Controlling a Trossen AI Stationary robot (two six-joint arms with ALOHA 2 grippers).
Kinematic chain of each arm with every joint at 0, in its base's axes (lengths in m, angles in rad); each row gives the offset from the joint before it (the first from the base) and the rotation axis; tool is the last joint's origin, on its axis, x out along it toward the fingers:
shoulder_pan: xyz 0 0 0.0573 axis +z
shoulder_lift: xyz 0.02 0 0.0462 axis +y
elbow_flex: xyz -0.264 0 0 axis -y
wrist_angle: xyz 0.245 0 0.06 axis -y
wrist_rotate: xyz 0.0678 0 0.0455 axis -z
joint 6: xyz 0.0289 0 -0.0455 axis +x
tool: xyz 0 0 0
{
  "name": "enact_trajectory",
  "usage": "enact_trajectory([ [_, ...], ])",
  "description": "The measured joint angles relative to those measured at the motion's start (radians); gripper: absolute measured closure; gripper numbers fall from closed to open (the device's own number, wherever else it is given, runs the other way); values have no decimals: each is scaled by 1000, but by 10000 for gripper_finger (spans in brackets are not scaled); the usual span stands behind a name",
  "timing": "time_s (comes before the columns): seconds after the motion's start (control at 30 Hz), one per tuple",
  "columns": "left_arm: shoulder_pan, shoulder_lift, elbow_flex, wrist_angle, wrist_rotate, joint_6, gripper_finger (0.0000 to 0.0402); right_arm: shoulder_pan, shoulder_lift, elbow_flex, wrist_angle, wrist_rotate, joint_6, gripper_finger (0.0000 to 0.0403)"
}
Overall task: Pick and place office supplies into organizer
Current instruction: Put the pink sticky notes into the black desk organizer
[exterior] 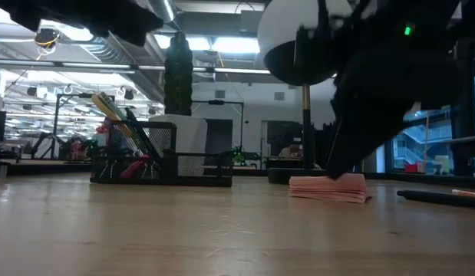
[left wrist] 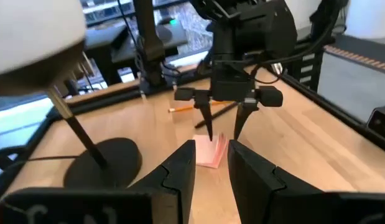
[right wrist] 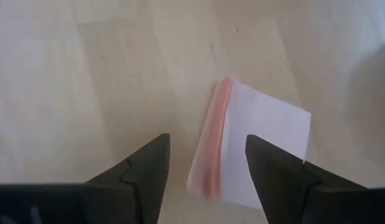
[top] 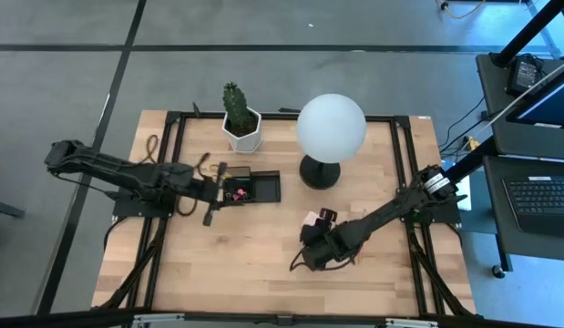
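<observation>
The square pink sticky-note pad [top: 311, 220] lies flat on the wood near the lamp's base. My right gripper [right wrist: 208, 168] is open and points down over it, one finger over the bare table and the other over the pad [right wrist: 254, 149]. The left wrist view shows these fingers [left wrist: 209, 121] from the front, close to the pad [left wrist: 212, 152]. My left gripper [left wrist: 211, 165] is open and holds nothing; it hovers at the left end of the black organizer [top: 252, 187]. The organizer [exterior: 160, 157] holds scissors, pens and a pink piece. My right gripper comes at the sticky-note pad from above, its fingers astride the pad's pink glued edge [right wrist: 211, 155]. In the low view its dark fingertip seems to reach down to the pad's top [exterior: 333, 181]. I cannot tell whether it touches the pad.
The white globe lamp [top: 331, 128] stands on its black base [top: 320, 171] just beyond the pad. The cactus in its white pot [top: 241, 120] is near the far edge. An orange pencil [left wrist: 183, 107] and a black pen [left wrist: 224, 110] lie on the table to the right of the pad.
</observation>
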Motion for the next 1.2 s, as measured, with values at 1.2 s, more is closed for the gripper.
enact_trajectory([
  [1.2, -189, 969, 362, 216, -81, -218, 313, -33, 83, -167, 733, -378, -369, 191],
])
